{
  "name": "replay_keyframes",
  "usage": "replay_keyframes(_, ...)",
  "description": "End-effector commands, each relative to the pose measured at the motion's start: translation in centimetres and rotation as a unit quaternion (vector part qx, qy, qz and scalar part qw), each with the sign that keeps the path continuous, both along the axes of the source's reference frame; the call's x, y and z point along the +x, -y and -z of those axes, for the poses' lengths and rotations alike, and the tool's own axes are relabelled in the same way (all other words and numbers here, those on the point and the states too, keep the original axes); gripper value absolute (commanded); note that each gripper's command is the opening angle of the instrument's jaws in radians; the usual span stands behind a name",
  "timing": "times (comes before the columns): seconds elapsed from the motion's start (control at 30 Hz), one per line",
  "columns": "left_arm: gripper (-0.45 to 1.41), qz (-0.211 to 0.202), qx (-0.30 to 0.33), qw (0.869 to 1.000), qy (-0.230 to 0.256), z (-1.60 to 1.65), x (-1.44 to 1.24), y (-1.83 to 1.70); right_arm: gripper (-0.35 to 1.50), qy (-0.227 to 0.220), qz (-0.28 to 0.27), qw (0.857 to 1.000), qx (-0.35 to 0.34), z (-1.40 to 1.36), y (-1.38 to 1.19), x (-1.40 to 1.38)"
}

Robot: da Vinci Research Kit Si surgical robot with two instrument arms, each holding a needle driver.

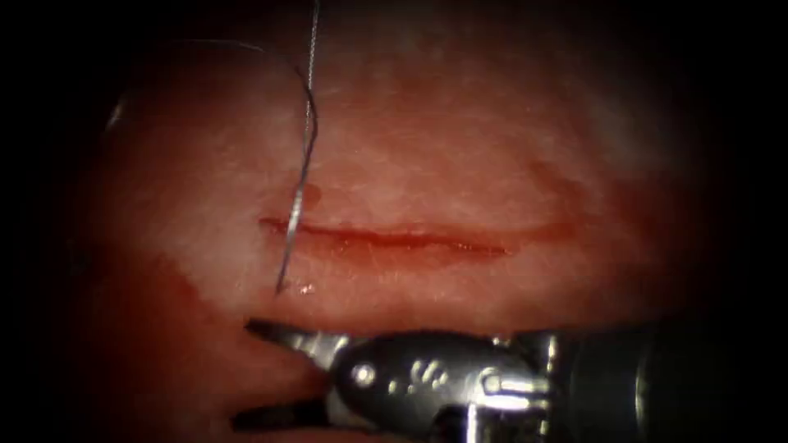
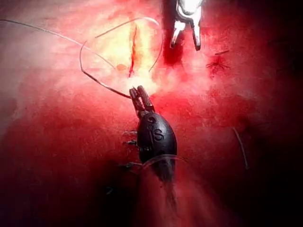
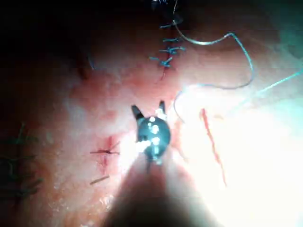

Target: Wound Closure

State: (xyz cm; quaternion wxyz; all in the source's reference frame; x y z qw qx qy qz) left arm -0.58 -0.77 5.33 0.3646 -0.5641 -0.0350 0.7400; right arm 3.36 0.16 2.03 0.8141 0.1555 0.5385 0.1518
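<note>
The tissue is seen with its cut lying open along its whole length. No stitch can be seen bridging it, so the closure is judged to be at its very start, with nearly all of the cut left to be closed. Red fluid is spread on the tissue near the cut's left end. An older row of stitches is seen well apart from the cut and is not taken as part of this closure. The right tool is held low, just short of the cut's left end. Its jaws are spread wide and nothing is held in them, as is also shown in the right wrist view. The left tool is seen in the left wrist view near one end of the cut, with its jaws closed together on the thread. From there the thread is led away in a loose loop over the tissue. In the endoscope view the thread is seen coming down from above, crossing the cut at its left end and stopping on the tissue just past it. Whether it enters the tissue there cannot be told. The needle cannot be made out with certainty. The stiff, slightly curved lowest stretch of that line may be the needle, but it cannot be told from thread, and neither tool is seen to hold it.
</note>
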Motion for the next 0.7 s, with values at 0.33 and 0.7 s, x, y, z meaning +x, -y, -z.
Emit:
replay_keyframes(0.33, -0.45, 0.019, -0.005, 1.000, -0.021, -0.23, 0.09, 0.12, 0.81, 0.033, -0.011, 0.999, -0.025, -0.77, 0.02, -0.04)
replay_keyframes(0.7, -0.45, 0.022, -0.006, 1.000, -0.018, -0.35, 0.06, 0.16, 0.29, 0.041, -0.015, 0.998, -0.034, -1.30, -0.03, 0.25)
